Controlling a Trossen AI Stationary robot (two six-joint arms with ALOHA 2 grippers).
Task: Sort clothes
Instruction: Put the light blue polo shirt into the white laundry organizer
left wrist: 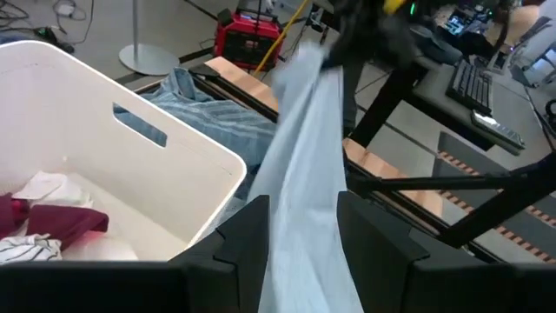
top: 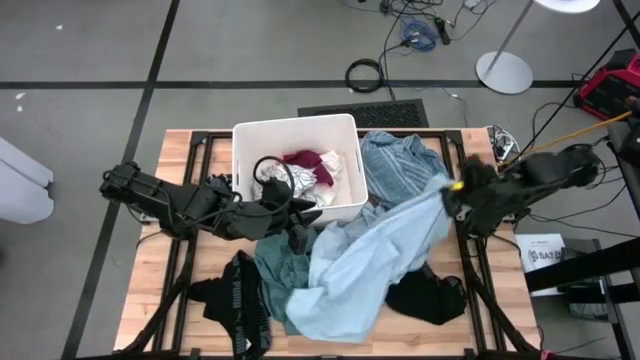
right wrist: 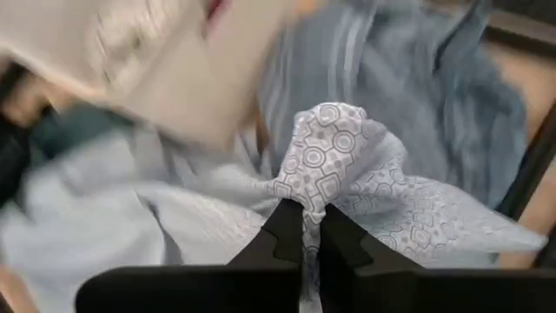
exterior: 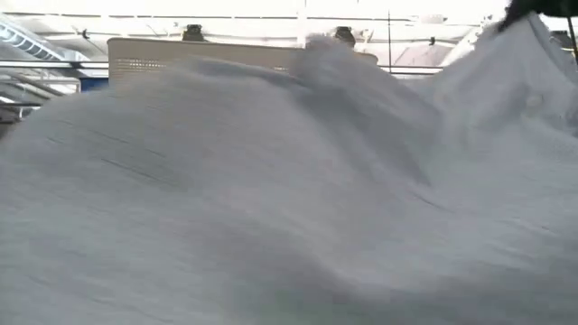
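Note:
A light blue garment [top: 365,260], finely patterned up close, stretches from my right gripper [top: 455,192] at the table's right edge down to the near middle. My left gripper [top: 300,232] stands in front of the white bin [top: 295,128], part open. A dark red piece [top: 305,160] and a white-grey piece [top: 275,185] lie in the bin. A teal-green garment [top: 278,262] and black garments [top: 237,300] [top: 430,297] lie on the table. A blue striped garment [top: 398,165] lies right of the bin. In the low view, pale cloth [exterior: 271,199] fills the picture. My left gripper has nothing between its two fingers [left wrist: 248,230], coming in roughly level from the table's left. The cloth rises from the table toward the right gripper [left wrist: 365,30]. My right gripper pinches a gathered fold of the patterned light blue cloth [right wrist: 314,178] between its two fingers [right wrist: 282,230], slanting down from above. That end is lifted clear; the garment hangs from it in a sloping sheet with its lower part [top: 330,310] on the table.
The bin stands at the table's far middle. Bare wood [top: 150,290] shows at the near left and along the left side. Cables, a lamp base [top: 503,72] and a red box [top: 610,90] are on the floor beyond the table.

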